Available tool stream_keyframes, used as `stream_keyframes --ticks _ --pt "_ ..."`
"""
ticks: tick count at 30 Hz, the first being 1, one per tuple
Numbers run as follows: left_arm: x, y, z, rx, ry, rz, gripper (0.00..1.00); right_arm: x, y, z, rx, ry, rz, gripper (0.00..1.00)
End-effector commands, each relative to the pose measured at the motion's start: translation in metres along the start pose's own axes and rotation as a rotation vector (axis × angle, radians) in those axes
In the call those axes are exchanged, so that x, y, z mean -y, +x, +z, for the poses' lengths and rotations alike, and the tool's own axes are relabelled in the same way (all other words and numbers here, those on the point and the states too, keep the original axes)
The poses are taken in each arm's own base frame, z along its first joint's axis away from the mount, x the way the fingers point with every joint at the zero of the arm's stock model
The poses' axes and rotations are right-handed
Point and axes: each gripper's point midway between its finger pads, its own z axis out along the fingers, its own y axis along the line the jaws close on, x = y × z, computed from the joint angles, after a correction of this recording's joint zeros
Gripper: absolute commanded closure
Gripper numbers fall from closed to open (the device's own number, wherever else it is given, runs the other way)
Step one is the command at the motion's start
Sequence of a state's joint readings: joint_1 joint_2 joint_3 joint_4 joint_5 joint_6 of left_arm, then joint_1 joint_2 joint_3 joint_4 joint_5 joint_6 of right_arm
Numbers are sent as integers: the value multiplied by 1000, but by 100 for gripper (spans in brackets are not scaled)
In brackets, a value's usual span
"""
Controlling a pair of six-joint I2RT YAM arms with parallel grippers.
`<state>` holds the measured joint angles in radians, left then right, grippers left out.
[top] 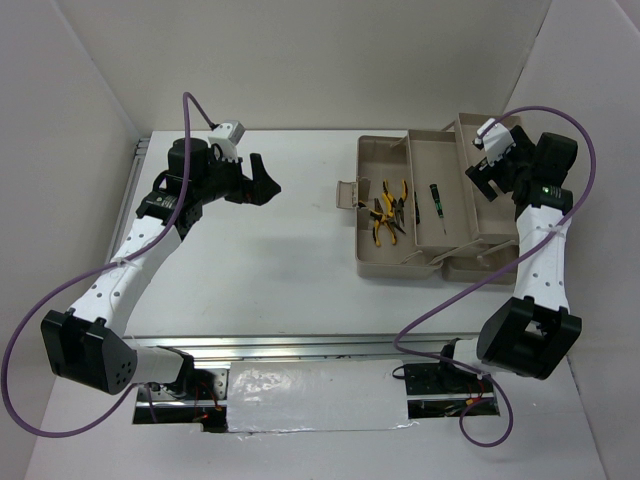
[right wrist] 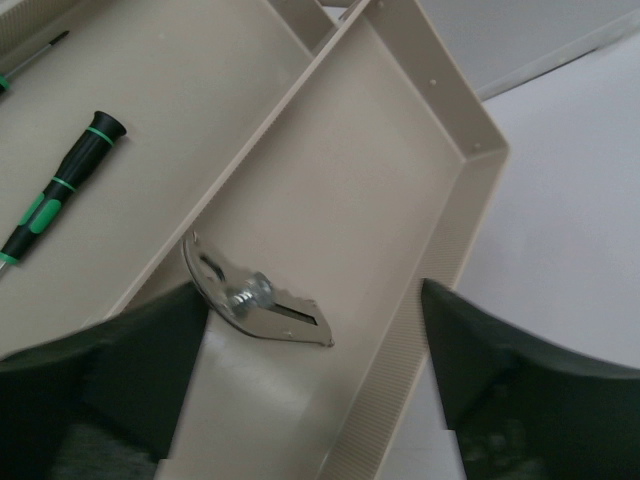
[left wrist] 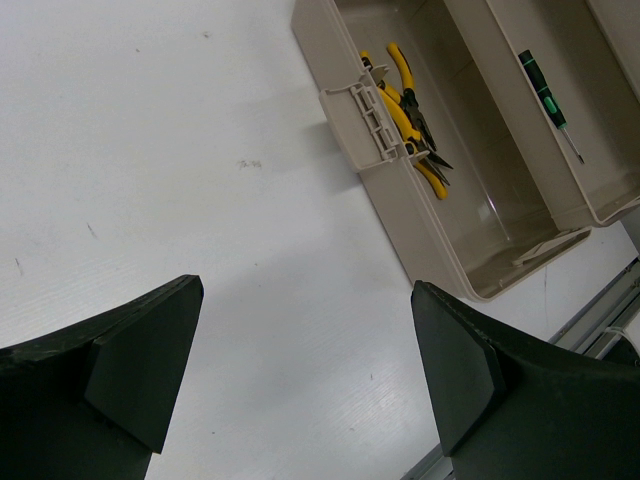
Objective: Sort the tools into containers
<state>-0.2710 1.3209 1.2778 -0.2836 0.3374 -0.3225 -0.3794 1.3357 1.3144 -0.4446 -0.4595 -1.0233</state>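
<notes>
Found left gripper [top: 265, 180] spread apart toward table's [top: 300, 270] far left corner; right gripper [right wrist: 312, 290] apart too, over grey metal piece [right wrist: 255, 300] in toolbox [top: 357, 250] tray [right wrist: 400, 150], far right; pliers [top: 388, 212] in tub [top: 378, 165] — screwdriver [top: 436, 200] in next tray

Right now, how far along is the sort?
Done: pliers in the tub, a screwdriver in the middle tray, the metal piece in the outer tray. In hand: nothing; left gripper and right gripper are both open and empty, the right above the metal piece. Left: no loose tool shows on the table, so it looks about finished.
</notes>
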Motion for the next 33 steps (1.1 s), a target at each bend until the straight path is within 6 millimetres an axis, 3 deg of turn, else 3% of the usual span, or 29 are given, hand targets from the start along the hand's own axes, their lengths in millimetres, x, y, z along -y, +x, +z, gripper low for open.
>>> stream_keyframes --ticks 1,2,4,6,7,11,12,16,18,19,24,31,33 --pt "0 -12 -2 51 2 -7 1 23 -22 -9 16 29 49 3" --pt "-1 -12 -2 51 -1 -9 1 16 -17 -8 -8 -5 96 2" --pt "-1 -12 -3 51 1 -11 1 28 -28 -15 1 14 135 2" --pt "-1 -14 -5 58 -5 -10 1 24 -33 -18 13 -21 230 5" --pt "-2 -13 -5 58 -8 -12 1 33 -43 -24 31 -4 263 9" --pt "-4 -13 -6 58 -13 -15 1 28 -55 -22 39 -62 451 16" --pt "-4 -14 -6 61 -12 -16 1 33 -61 -22 44 -54 468 23" --pt "-6 -12 -6 61 -15 -16 1 14 -55 -4 -38 -169 671 40" --pt "-8 -10 -6 58 -20 -19 1 10 -62 2 -47 -218 734 45" --pt "-10 -10 -6 58 -21 -22 1 -4 -49 14 -111 -267 823 45" --pt "-14 -8 -5 50 -27 -27 1 -24 -36 40 -208 -360 972 39" --pt "-24 0 0 32 -52 -43 1 -48 -29 68 -280 -323 918 36" --pt "-26 3 1 28 -56 -50 1 -60 -30 75 -308 -337 901 42"
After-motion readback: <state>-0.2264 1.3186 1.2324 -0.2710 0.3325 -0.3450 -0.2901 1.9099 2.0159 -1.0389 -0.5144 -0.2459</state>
